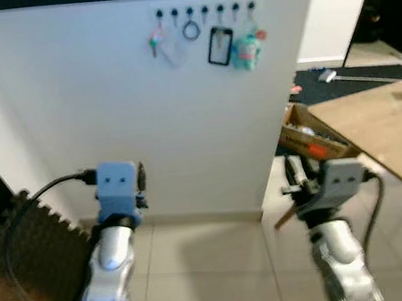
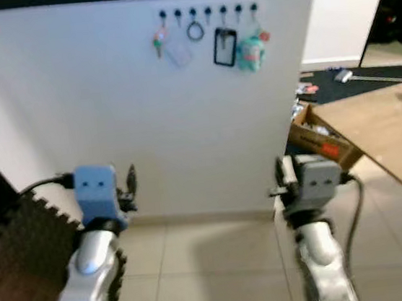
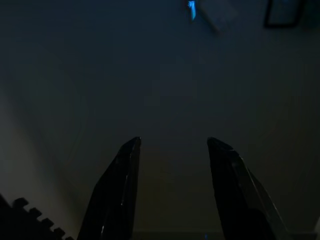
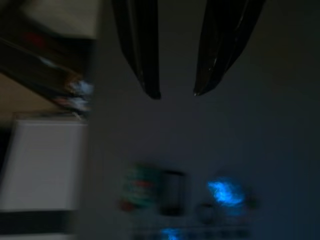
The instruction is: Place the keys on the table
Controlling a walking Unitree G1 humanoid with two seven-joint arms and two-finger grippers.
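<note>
So the robot looks to be at the approach step: the keys [image 1: 154,41] hang on a wall hook, well above and ahead of both sets of fingers. Left gripper [image 3: 170,150] and right gripper [image 4: 176,92] are raised forward, fingers apart, holding nothing. Next it needs to reach up; the tabletop [image 1: 387,129] sits off right.

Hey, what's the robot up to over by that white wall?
It faces a white wall with a row of black hooks holding keys with a green tag and other small items. Both pincers, left and right, are open, empty and well below the hooks. The wooden table stands to its right; nothing is picked up yet.
</note>
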